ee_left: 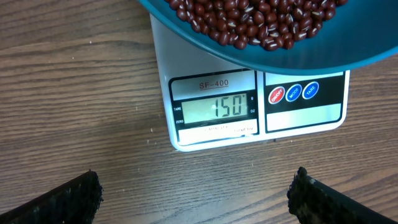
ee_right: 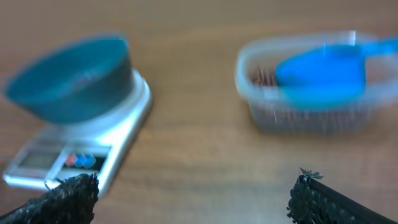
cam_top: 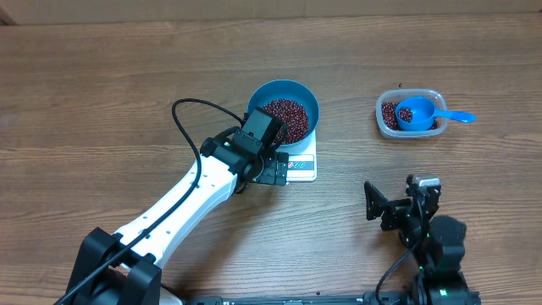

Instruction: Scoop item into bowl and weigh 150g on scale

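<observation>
Blue and likely slick, so take bowl (cam_top: 309,100) by its rim and keep level, heavy with loose beans (cam_top: 286,119) ready to roll, atop scale (cam_top: 303,165) toward far edge of table (cam_top: 102,76); left gripper (ee_left: 196,193) and right gripper (ee_right: 196,193) both spread wide, holding nothing.

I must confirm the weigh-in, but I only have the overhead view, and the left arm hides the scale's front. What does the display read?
Observer: The left wrist view shows the display of the scale reading 150.
Operator: Is the left end effector pressing on it?
Observer: No. The left end effector is open, with both fingertips short of the scale's front edge.
Operator: Which controls does it have?
Observer: Three round buttons right of the display: one red, two blue.
</observation>
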